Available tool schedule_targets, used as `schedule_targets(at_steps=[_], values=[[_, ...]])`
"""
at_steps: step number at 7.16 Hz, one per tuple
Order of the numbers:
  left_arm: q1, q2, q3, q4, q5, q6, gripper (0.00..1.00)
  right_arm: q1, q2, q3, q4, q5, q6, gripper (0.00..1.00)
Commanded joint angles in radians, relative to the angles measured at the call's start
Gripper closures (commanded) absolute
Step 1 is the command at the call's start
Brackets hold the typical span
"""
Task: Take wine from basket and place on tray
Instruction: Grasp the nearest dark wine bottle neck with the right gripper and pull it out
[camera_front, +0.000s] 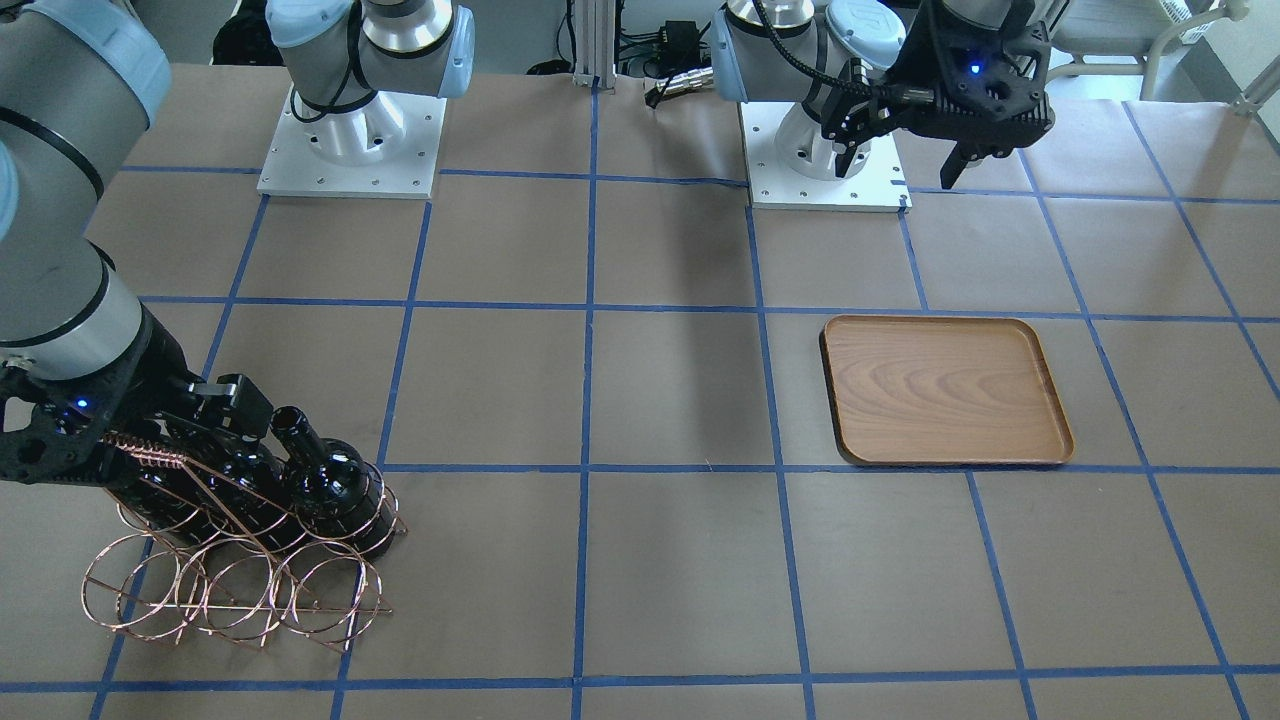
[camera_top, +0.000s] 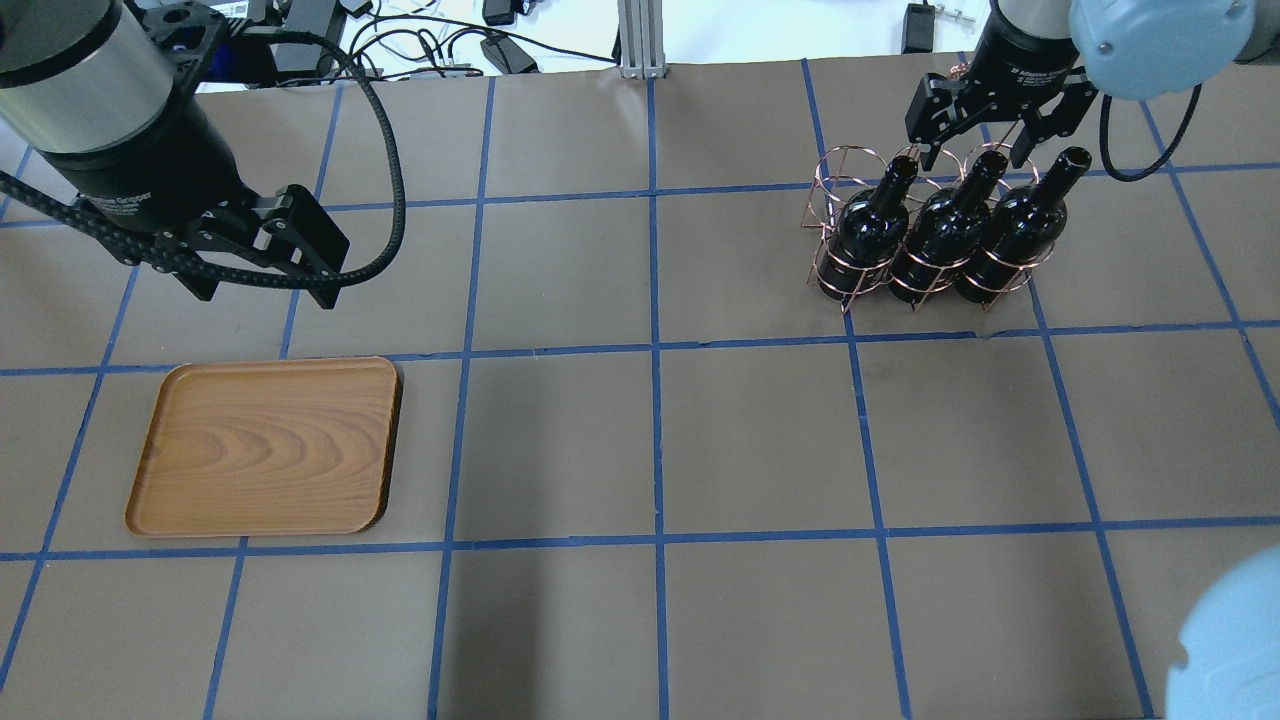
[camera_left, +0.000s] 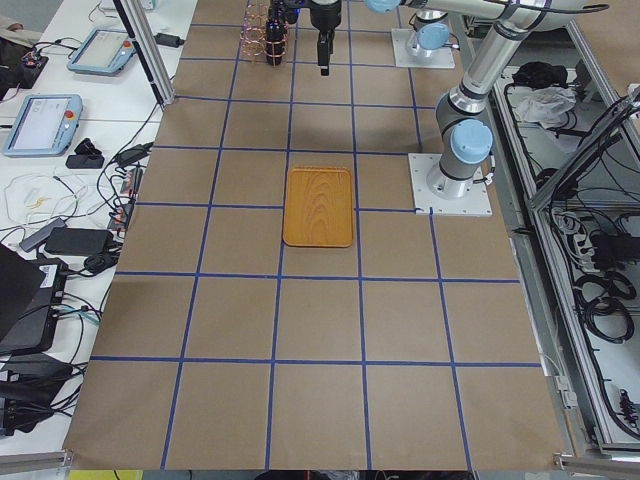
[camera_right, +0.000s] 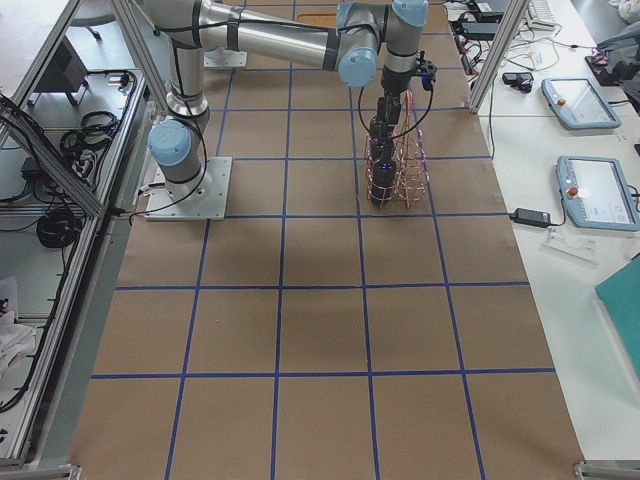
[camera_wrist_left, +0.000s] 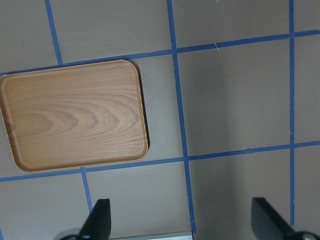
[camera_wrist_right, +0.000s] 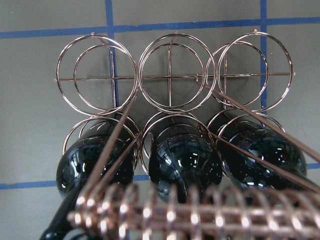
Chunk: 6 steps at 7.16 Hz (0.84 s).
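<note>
Three dark wine bottles (camera_top: 870, 225) (camera_top: 940, 235) (camera_top: 1010, 235) stand in one row of the copper wire basket (camera_top: 850, 190) at the far right. The basket's other row of loops (camera_wrist_right: 170, 75) holds nothing. My right gripper (camera_top: 972, 155) hangs open over the bottle necks, with its fingers either side of the middle neck. The coiled handle (camera_wrist_right: 200, 215) is close under it. The wooden tray (camera_top: 265, 445) lies bare at the left. My left gripper (camera_top: 265, 275) is open and empty above the table, near the tray; its two fingertips (camera_wrist_left: 100, 220) are spread wide.
Brown paper with a blue tape grid covers the table (camera_top: 650, 440). The two arm bases (camera_front: 350, 140) (camera_front: 820, 150) stand on white plates at the robot's edge. Cables and a metal post (camera_top: 640, 40) lie past the far edge.
</note>
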Motion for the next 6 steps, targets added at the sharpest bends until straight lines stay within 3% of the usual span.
schedule_targets(at_steps=[1,3,5,6], values=[[-0.001,0.000,0.000,0.000,0.000,-0.002,0.00,-0.001,0.013,0.008,0.006,-0.003,-0.007,0.52],[-0.001,0.000,0.000,0.000,0.003,0.000,0.00,-0.001,0.011,0.008,0.047,-0.067,-0.022,0.75],[-0.001,0.003,0.000,-0.002,0.007,0.000,0.00,-0.001,-0.002,-0.016,0.056,-0.060,-0.047,0.78],[-0.001,0.001,0.000,0.000,0.000,0.000,0.00,-0.001,-0.028,-0.088,0.076,-0.048,-0.047,0.78]])
